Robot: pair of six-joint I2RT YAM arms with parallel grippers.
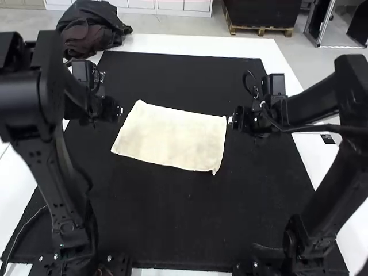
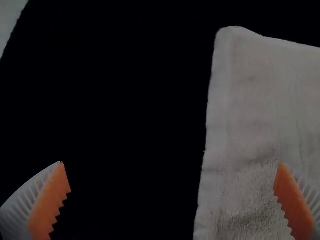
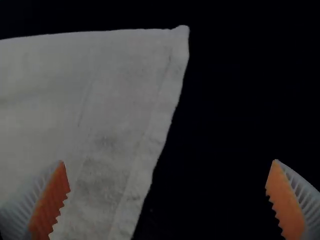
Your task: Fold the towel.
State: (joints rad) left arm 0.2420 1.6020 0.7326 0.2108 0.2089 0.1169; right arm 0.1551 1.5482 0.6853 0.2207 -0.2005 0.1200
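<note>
Lying near the right pincer (image 1: 232,120) is the towel (image 1: 175,137).

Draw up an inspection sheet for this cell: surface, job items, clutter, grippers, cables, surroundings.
Surface: black mat on a white table.
Job items: one cream towel, lying flat, roughly rectangular, slightly skewed; small nub at its near right corner. Can't tell if it is already folded.
Clutter: dark fabric bundle at the far left corner, off the mat.
Grippers: left gripper open by the towel's left edge; right gripper open by its right edge; neither holds cloth.
Cables: black cable along the right arm; thin cable at the near left of the mat.
Surroundings: white tabletop borders the mat; small dark label at right.
</note>
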